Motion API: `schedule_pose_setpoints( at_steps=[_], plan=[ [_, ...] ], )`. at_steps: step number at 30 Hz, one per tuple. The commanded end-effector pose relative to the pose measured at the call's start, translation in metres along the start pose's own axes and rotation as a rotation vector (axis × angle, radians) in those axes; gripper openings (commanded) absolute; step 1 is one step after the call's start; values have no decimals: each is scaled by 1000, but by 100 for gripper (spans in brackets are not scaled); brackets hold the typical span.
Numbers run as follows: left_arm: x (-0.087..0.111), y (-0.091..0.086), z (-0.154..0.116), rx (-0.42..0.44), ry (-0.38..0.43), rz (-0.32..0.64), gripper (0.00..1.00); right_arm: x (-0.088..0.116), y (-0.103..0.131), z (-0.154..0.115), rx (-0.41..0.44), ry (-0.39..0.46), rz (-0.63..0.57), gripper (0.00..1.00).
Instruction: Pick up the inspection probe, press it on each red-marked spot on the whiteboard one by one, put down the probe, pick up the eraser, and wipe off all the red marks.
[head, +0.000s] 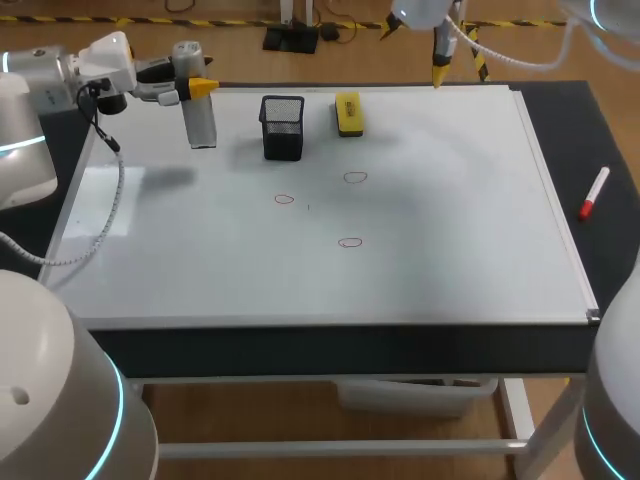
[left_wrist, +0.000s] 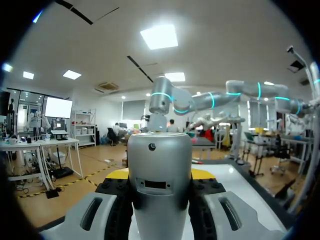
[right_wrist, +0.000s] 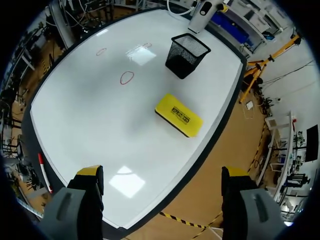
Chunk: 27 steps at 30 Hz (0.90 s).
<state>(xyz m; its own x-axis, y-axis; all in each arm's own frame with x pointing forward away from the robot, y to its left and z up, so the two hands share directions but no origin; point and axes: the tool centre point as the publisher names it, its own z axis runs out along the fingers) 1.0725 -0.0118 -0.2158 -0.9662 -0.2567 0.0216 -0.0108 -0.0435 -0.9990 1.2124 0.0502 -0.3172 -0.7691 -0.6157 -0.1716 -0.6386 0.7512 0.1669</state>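
Note:
My left gripper (head: 195, 88) is shut on the silver cylindrical probe (head: 198, 112), which hangs upright above the whiteboard's (head: 300, 270) far left corner. In the left wrist view the probe (left_wrist: 160, 170) fills the space between the black fingers (left_wrist: 116, 200). Three red rings (head: 285, 198) (head: 355, 178) (head: 349, 242) are drawn near the board's middle. The yellow eraser (head: 348, 114) lies at the far edge. My right gripper (right_wrist: 162, 175) stands open and empty, high over the far edge, with the eraser (right_wrist: 178, 115) below and ahead of it.
A black mesh cup (head: 283, 127) stands between the probe and the eraser, also visible as the cup (right_wrist: 186, 54) in the right wrist view. A red marker (head: 594, 193) lies on the dark table right of the board.

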Motion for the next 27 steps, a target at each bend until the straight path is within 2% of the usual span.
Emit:
schedule_pose_setpoints(
  at_steps=[1,4,7,10,12,17,21,27],
  plan=[
    [1,0,1,1,-3,3,0,-3,0,-3,2,129,-1,100],
    [1,0,1,1,-3,3,0,-3,0,-3,2,129,-1,100],
    [1,0,1,1,-3,3,0,-16,4,5,18,235,-95,100],
    [1,0,1,1,-3,3,0,-24,10,14,22,302,-184,100],
    [1,0,1,1,-3,3,0,-26,17,20,20,314,-251,100],
    [1,0,1,1,-3,3,0,-30,26,41,32,411,-373,100],
    [1,0,1,1,-3,3,0,-32,36,51,48,450,-460,100],
    [1,0,1,1,-3,3,0,-30,49,64,48,437,-601,100]
  ],
)
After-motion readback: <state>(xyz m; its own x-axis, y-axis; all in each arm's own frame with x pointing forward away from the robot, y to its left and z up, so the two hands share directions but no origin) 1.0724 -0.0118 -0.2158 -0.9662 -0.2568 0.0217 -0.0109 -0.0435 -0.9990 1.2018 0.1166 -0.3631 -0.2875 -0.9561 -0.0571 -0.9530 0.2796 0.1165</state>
